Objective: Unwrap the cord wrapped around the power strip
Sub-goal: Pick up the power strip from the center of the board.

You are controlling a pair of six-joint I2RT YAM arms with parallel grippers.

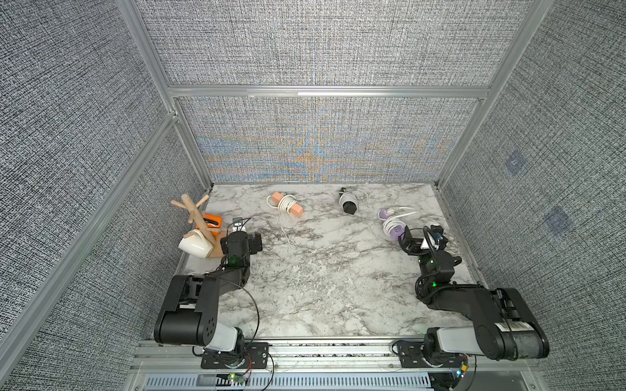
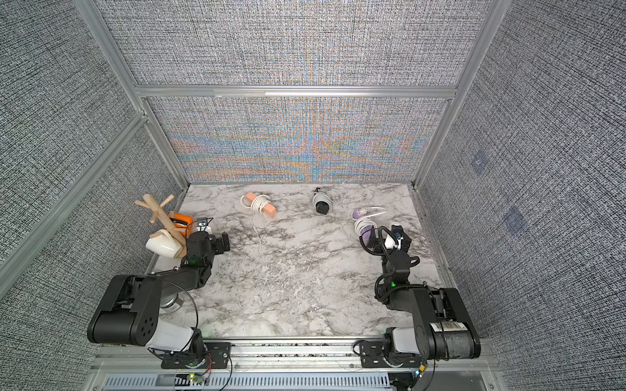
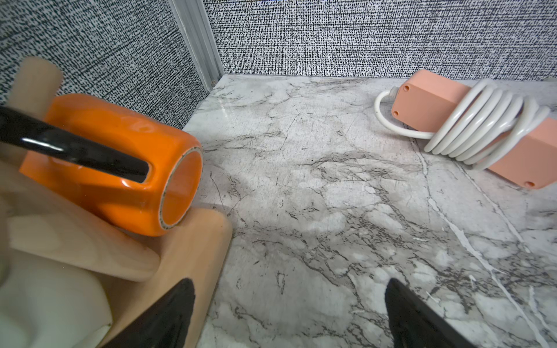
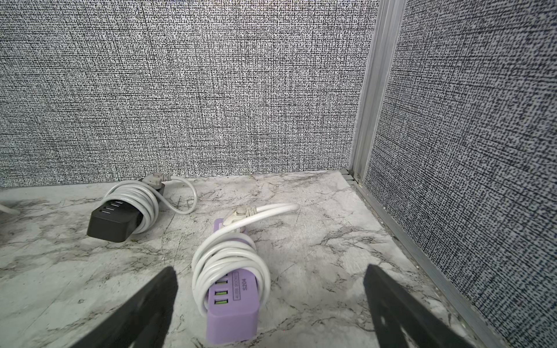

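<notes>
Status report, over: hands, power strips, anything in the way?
Left hand open, empty; right hand open, empty. Purple power strip ahead of right hand, white cord wrapped around it. Nothing between them; wooden mug rack beside left hand.

In both top views you have three power strips across the upper half of the table (image 1: pixel 321 277): the left power strip (image 1: pixel 297 210) centre-left, the middle power strip (image 1: pixel 349 206) to its right, and the right power strip (image 1: pixel 395 233) lower, toward the right edge. A cord (image 1: pixel 286 203) is wound around each. The mug tree (image 1: pixel 200 218) stands at the left edge, with the near mug (image 1: pixel 194 247) below the far mug (image 1: pixel 212 221).
</notes>
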